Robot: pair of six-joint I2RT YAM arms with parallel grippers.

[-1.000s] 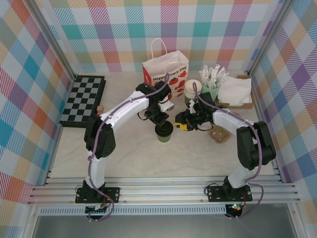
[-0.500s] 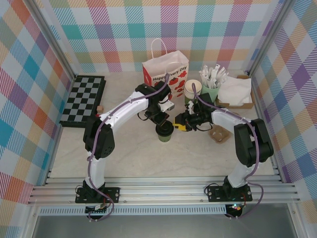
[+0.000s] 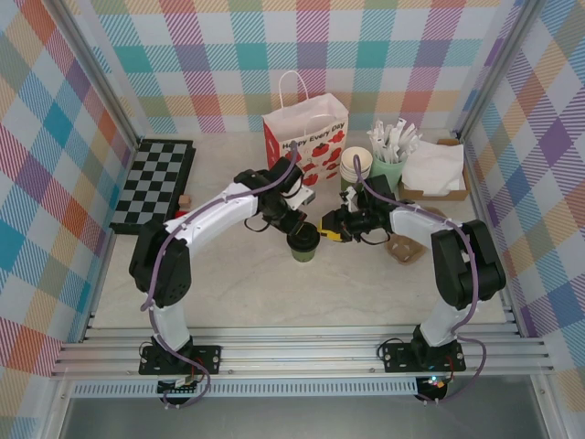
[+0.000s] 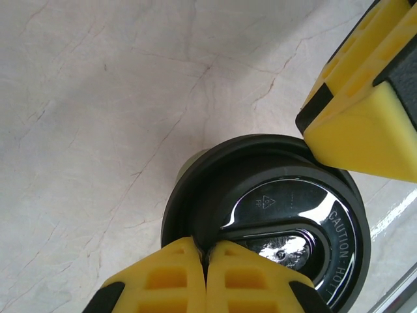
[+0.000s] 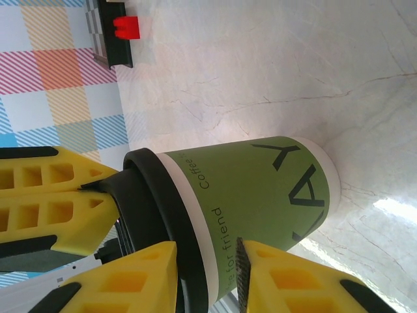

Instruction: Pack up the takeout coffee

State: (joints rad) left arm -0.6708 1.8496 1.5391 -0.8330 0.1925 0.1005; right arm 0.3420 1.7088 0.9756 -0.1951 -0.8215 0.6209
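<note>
table | bag: back-ctr, upright, just behind cup | cup: mid-table, upright, lid on, axis vert. | R gripper: at cup's R side, jaws narrow by rim band, grip can't tell | L gripper: closed, tips on lid edge, above cup

"CAUTION" on lid, "Coffee" on cup

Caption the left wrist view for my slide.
Shut left claw resting on the takeout cup's round black plastic lid, right claw's yellow finger at its edge.
</note>
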